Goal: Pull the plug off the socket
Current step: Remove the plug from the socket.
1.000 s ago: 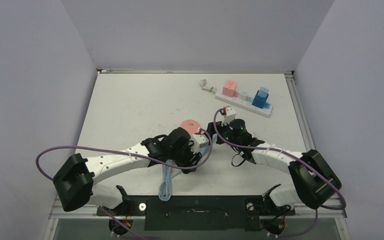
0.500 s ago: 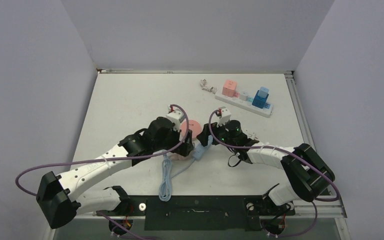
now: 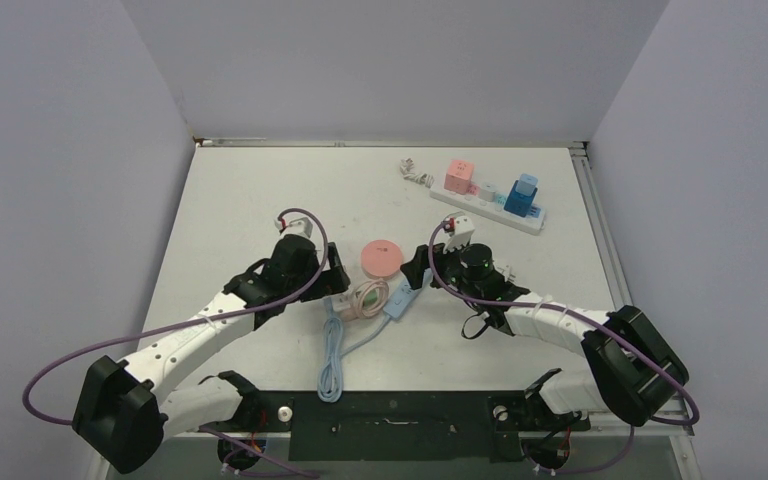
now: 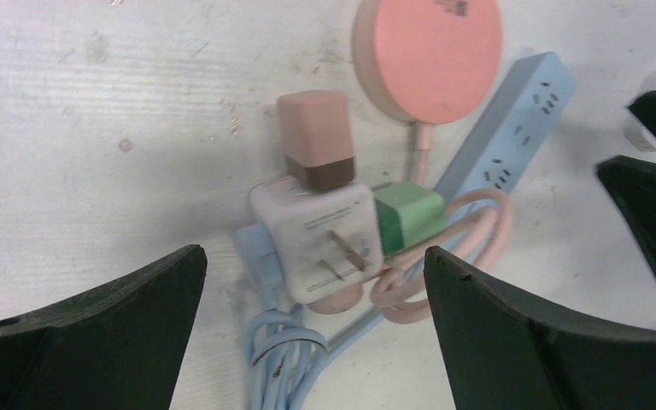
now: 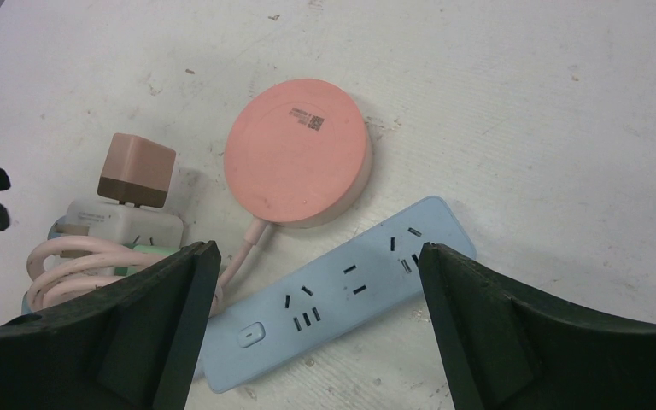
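My left pincer is released and empty. The white plug lies just before it, prongs upward, beside the blue socket strip and not in it. The strip runs diagonally toward my right pincer, which is also wide apart.

So the table looks matt white, scuffed and speckled. Strip is smooth blue plastic, disc matt pink plastic, white plug slightly glossy plastic with bare metal prongs.
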Motion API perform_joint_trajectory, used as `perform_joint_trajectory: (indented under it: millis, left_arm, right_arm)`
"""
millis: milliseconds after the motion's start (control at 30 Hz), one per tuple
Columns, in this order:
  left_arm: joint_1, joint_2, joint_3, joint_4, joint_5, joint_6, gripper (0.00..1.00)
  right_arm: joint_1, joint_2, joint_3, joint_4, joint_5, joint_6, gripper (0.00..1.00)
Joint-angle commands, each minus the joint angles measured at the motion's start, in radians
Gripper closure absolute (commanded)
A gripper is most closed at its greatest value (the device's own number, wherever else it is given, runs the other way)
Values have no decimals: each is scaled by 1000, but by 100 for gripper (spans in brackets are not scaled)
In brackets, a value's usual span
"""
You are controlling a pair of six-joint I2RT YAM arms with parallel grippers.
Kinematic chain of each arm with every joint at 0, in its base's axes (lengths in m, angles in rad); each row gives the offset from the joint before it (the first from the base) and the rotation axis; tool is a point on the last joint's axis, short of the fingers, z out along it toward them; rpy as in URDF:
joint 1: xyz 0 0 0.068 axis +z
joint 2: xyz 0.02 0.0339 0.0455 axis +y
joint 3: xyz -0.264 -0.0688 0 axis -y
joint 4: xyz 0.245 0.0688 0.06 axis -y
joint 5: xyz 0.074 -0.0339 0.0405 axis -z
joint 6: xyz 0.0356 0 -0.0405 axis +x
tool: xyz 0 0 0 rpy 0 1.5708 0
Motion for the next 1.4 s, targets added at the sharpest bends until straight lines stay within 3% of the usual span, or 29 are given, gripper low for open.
perform_joint_trajectory:
  millis: [0,233,1000,1100,1233,1367]
  left_arm:
    - [47,-21,-76,81,57,-83,5]
    - [68,14,-131,150,100,-107,10]
    - [69,184,-153,260,186,-113,7]
    - [67,186,-150,266,183,-103,15]
    - [67,171,-157,283,182,-87,37]
    - [64,138,-176,347,236,-35,50]
  right_arm:
    - [5,-41,-12,38,39,-17,9]
    - [6,-41,-12,34,43,-18,9]
    - [19,-29,-9,33,58,-28,9]
    - [21,-24,-7,31,61,-30,9]
    - [23,-20,-7,33,62,-30,9]
    - [26,-22,-2,31,52,-26,9]
